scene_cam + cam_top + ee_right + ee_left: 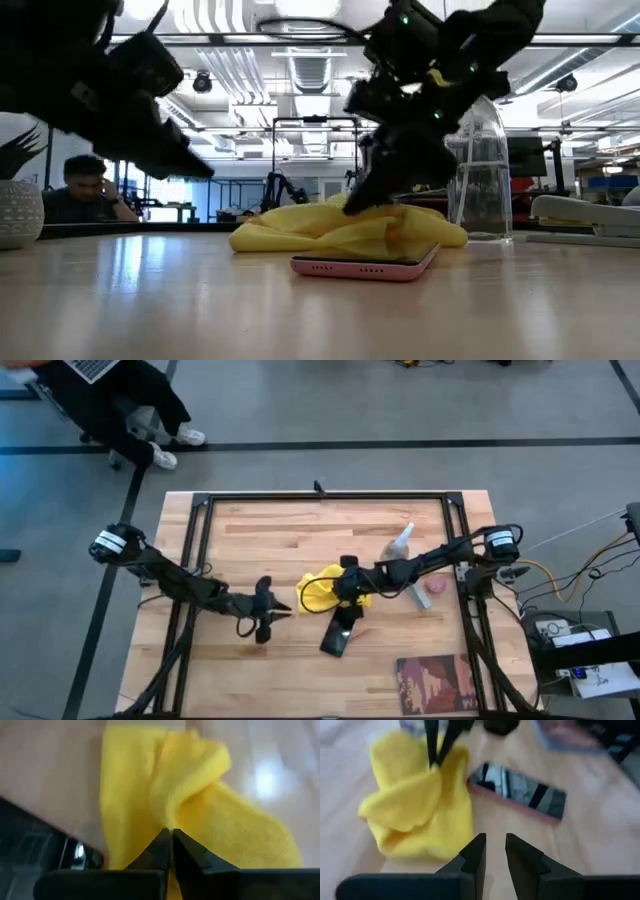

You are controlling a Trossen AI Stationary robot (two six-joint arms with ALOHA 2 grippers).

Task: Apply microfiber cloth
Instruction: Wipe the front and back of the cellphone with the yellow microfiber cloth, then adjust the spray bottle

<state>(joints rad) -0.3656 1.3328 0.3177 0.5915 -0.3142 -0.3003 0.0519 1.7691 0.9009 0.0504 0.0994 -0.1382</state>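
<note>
I see the bright yellow soft microfiber cloth (322, 592) lying bunched near the middle of the light wooden table (280, 540), and its edge lies just beside one end of the black flat phone with a pink rim (338, 635). The right gripper (340, 592) is down on the cloth, with its 2 fingers pinched together on a raised fold of the fabric. The left gripper (268, 608) hangs just beside the cloth, fingers apart by a narrow gap and holding nothing. A clear plastic spray bottle (401, 542) stands behind the cloth.
</note>
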